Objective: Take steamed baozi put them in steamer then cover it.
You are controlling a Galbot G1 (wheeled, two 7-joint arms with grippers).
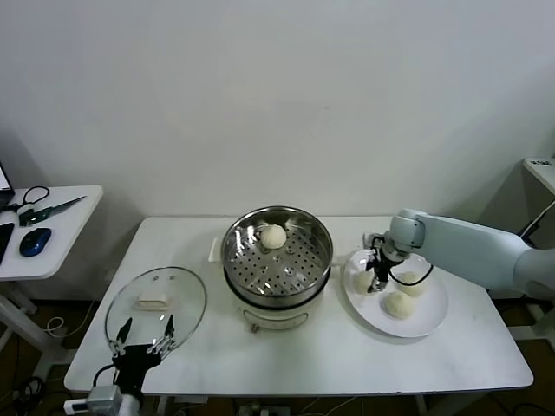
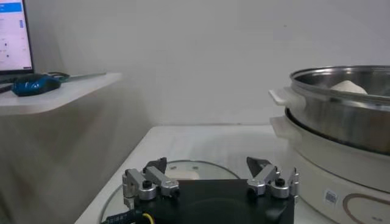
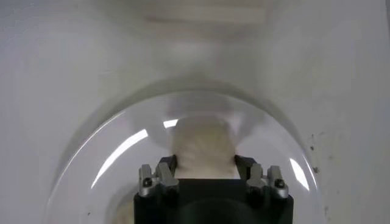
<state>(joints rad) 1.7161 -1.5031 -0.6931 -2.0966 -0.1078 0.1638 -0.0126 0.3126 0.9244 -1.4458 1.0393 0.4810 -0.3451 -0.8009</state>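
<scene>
At frame centre, the steamer [image 1: 277,260] holds one baozi [image 1: 273,236]. Right of it, the plate [image 1: 427,322] carries three buns; the right gripper [image 1: 375,279] is closing on the leftmost bun [image 3: 204,146]. The left gripper [image 1: 144,340] hangs spread wide, empty, over the glass lid [image 1: 156,306] at lower left.

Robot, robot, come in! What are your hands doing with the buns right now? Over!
Right gripper closing on pale round bun on white plate. Left gripper open, idle over glass lid. One bun in steel steamer. Nothing in the way.
</scene>
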